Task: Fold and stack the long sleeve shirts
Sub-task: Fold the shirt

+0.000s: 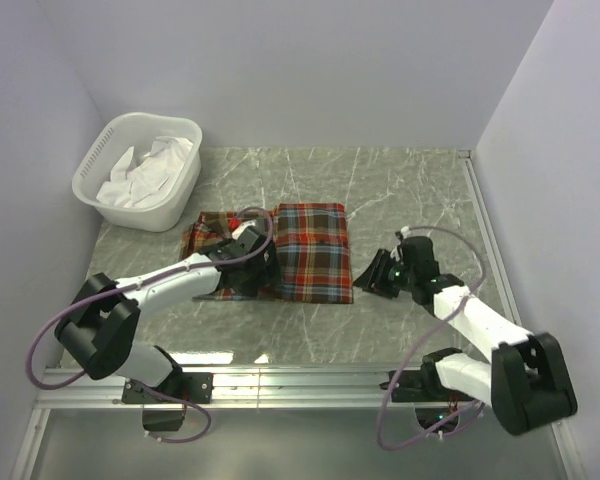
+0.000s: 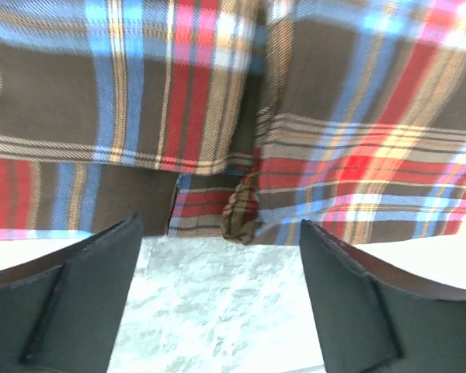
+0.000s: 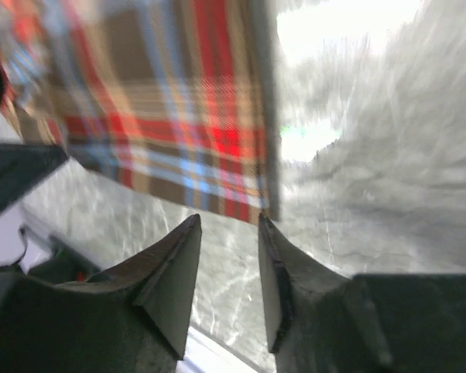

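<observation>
A plaid flannel shirt (image 1: 310,250) in red, orange, blue and brown checks lies partly folded on the marble table; its right part is a neat rectangle, its left part is bunched. My left gripper (image 1: 242,283) is open and empty at the middle of the shirt's near edge; in the left wrist view the shirt hem (image 2: 241,210) lies just beyond the fingers (image 2: 85,295). My right gripper (image 1: 372,281) is open and empty just right of the shirt's near right corner (image 3: 260,203), which shows just past its fingertips (image 3: 188,233).
A white laundry basket (image 1: 98,196) holding white cloth (image 1: 145,172) stands at the back left. Grey walls close in the left, back and right. A metal rail (image 1: 280,385) runs along the near edge by the arm bases.
</observation>
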Robot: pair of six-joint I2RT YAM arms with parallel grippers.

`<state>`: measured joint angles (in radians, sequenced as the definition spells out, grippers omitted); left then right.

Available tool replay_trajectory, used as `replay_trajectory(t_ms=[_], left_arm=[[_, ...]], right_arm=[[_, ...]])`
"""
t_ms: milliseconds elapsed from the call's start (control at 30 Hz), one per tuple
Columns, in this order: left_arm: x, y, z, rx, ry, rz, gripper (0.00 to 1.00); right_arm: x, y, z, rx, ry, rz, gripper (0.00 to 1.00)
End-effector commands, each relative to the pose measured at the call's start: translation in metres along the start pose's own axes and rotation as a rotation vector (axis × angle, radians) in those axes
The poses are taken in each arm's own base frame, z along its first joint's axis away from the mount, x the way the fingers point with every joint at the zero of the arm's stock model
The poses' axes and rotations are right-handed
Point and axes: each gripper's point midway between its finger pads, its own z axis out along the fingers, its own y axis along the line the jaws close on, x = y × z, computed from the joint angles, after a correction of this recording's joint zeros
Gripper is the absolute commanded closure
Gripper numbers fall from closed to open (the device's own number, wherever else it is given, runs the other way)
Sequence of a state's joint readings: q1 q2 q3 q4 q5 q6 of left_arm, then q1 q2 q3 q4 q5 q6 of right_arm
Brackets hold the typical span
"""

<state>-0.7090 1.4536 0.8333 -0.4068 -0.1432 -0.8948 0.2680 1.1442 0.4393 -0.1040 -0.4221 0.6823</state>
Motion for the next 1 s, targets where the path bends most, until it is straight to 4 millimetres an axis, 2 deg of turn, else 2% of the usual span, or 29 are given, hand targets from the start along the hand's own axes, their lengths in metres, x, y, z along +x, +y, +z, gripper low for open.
replay_trajectory(t_ms=[0,67,100,133,167,200,233,300,333,367,400,433,467,500,533,600,633,733,967], left_arm=[[-0.034,-0.009,-0.033,-0.046,-0.132,0.076,0.10],[-0.034,-0.024,-0.042,-0.027,-0.151,0.128,0.06],[-0.040,-0.036,-0.049,-0.013,-0.181,0.168,0.06],[-0.032,-0.050,-0.052,0.004,-0.183,0.222,0.07],[-0.030,-0.059,-0.054,0.014,-0.193,0.274,0.07],[-0.034,-0.074,-0.061,0.036,-0.221,0.304,0.08],[-0.020,-0.090,-0.058,0.056,-0.210,0.382,0.08],[-0.015,-0.117,-0.060,0.101,-0.220,0.436,0.08],[0.003,-0.128,-0.050,0.098,-0.192,0.494,0.08],[0.008,-0.136,-0.047,0.095,-0.191,0.524,0.09],[0.007,-0.152,-0.050,0.108,-0.213,0.559,0.09],[0.023,-0.158,-0.037,0.074,-0.213,0.619,0.09],[0.028,-0.163,-0.032,0.062,-0.216,0.647,0.11],[0.029,-0.177,-0.032,0.073,-0.227,0.674,0.11],[0.044,-0.178,-0.018,0.049,-0.206,0.720,0.12],[0.045,-0.188,-0.012,0.034,-0.233,0.759,0.15],[0.053,-0.188,-0.001,0.017,-0.228,0.790,0.16],[0.060,-0.191,0.016,0.000,-0.234,0.832,0.20],[0.072,-0.190,0.040,-0.017,-0.223,0.876,0.22]], right_arm=[[-0.041,0.002,-0.035,0.124,-0.170,-0.098,0.55],[-0.056,0.005,-0.054,0.161,-0.242,-0.109,0.50],[-0.060,0.005,-0.060,0.171,-0.264,-0.102,0.44],[-0.064,0.004,-0.067,0.197,-0.281,-0.087,0.38],[-0.067,0.006,-0.074,0.200,-0.303,-0.082,0.18],[-0.070,0.005,-0.078,0.210,-0.322,-0.071,0.09],[-0.072,0.004,-0.085,0.230,-0.346,-0.050,0.00],[-0.075,0.004,-0.091,0.235,-0.371,-0.039,0.00],[-0.076,0.004,-0.094,0.238,-0.381,-0.033,0.00],[-0.078,0.005,-0.098,0.239,-0.400,-0.032,0.00],[-0.079,0.005,-0.101,0.244,-0.410,-0.028,0.00],[-0.078,0.004,-0.104,0.255,-0.409,-0.020,0.00],[-0.082,0.003,-0.109,0.270,-0.436,-0.018,0.00],[-0.086,-0.002,-0.114,0.301,-0.465,-0.011,0.00],[-0.085,-0.005,-0.117,0.317,-0.476,-0.007,0.00],[-0.090,-0.012,-0.127,0.355,-0.530,0.002,0.00],[-0.089,-0.015,-0.129,0.370,-0.534,0.007,0.00],[-0.090,-0.023,-0.136,0.403,-0.573,0.018,0.00],[-0.087,-0.034,-0.136,0.428,-0.589,0.038,0.00]])
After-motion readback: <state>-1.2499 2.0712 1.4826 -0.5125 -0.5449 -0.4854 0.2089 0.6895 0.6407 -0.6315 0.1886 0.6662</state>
